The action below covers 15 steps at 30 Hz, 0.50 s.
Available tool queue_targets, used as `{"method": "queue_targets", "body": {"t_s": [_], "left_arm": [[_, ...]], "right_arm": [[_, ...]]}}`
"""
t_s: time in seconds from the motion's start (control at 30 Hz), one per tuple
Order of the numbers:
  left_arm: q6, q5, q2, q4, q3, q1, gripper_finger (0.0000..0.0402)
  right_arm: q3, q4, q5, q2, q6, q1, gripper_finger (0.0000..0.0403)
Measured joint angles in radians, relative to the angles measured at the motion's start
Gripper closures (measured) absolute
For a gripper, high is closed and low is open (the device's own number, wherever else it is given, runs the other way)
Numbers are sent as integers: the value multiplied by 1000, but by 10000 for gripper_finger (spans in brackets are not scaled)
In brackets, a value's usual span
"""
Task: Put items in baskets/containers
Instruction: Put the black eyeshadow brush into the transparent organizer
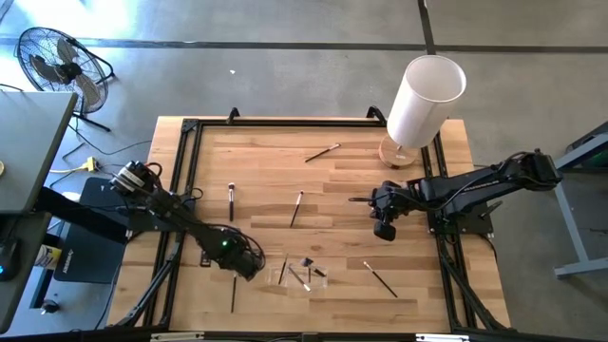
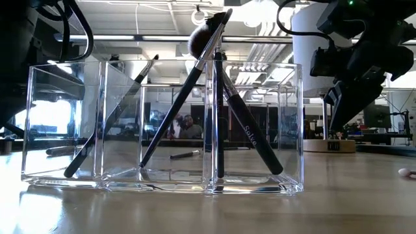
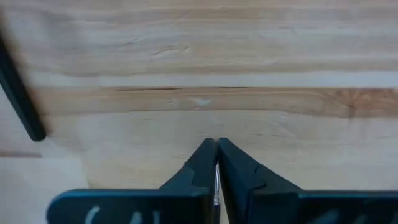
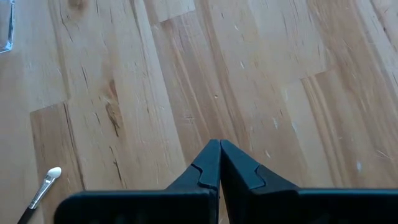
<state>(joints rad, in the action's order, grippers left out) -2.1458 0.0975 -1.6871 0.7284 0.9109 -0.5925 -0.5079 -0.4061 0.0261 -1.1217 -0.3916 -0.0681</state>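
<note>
Clear acrylic organizer [image 2: 162, 123] nearest the low cam, four brushes [image 2: 175, 110] leaning inside; others loose on table [image 1: 418, 285]. Brushes look light, stiff, thin, prob roll-prone: pinch mid-handle. Left gripper [image 3: 216, 163] pinched shut on a thin brush, low beside a dark brush [image 1: 234, 293] at near left. Right gripper [image 4: 219, 163] shut, idle mid-right. Organizer barely visible from above.

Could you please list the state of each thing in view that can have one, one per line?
Left end effector: shut on a thin brush, low over the table.
Right end effector: shut, empty, above the table.
Clear holder: upright, holds several brushes.
Brushes in holder: leaning, tips up.
Loose brushes: lying flat on the table.
White cylinder: upright on its wooden base.
Fan: on the floor; running or not, cannot tell.
</note>
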Motion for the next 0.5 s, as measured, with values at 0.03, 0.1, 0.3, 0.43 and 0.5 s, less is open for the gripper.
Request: {"method": "queue_targets", "body": {"t_s": [0.03,0.1,0.3,0.43,0.5], "left_arm": [[18,1,0,-9,1,4,393],[45,-12,0,-7,12,3,399],[75,-143,-6,92,118,1,400],[108,-270,-6,182,212,-11,401],[108,-322,-5,233,268,-23,401]], "right_arm": [[0,0,0,0,0,0,401],[0,0,0,0,0,0,401],[0,1,-3,0,-1,0,401],[0,2,-5,0,-1,0,400],[0,4,-5,0,-1,0,401]]}}
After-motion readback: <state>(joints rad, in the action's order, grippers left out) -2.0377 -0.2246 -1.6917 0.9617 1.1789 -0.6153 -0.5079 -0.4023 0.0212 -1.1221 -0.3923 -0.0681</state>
